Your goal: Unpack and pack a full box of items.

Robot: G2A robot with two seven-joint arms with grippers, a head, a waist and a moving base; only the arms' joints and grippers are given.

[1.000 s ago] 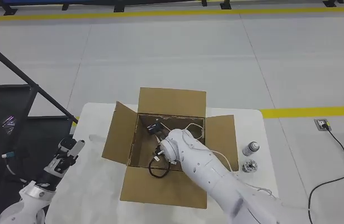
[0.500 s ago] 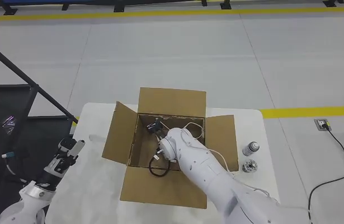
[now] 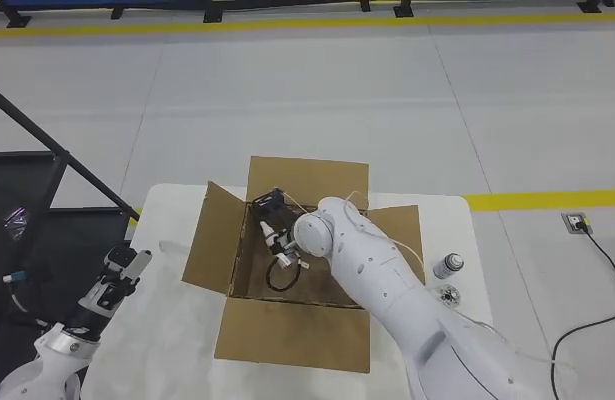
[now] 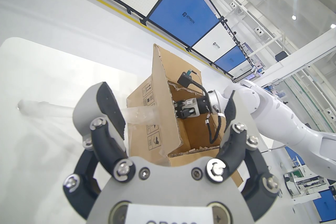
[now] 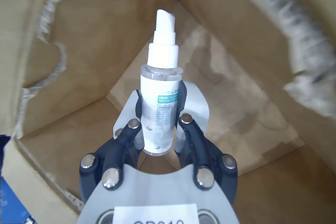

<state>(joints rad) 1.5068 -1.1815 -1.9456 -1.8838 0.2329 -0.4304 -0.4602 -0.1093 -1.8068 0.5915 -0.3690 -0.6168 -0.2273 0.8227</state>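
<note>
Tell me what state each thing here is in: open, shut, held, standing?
Cardboard box, open, flaps folded outward.
Spray bottle, held, lifted off the box floor.
Right pincer, shut on the spray bottle.
Left pincer, open and empty.
Can, standing upright outside the box.

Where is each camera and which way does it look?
Top view: above the arms, looking down at the cardboard box on the table; both arms show.
Left wrist view: on that wrist, facing the box's side; open left pincer shows.
Right wrist view: on that wrist, looking into the box; right pincer grips a spray bottle.
Both wrist views show the box.
</note>
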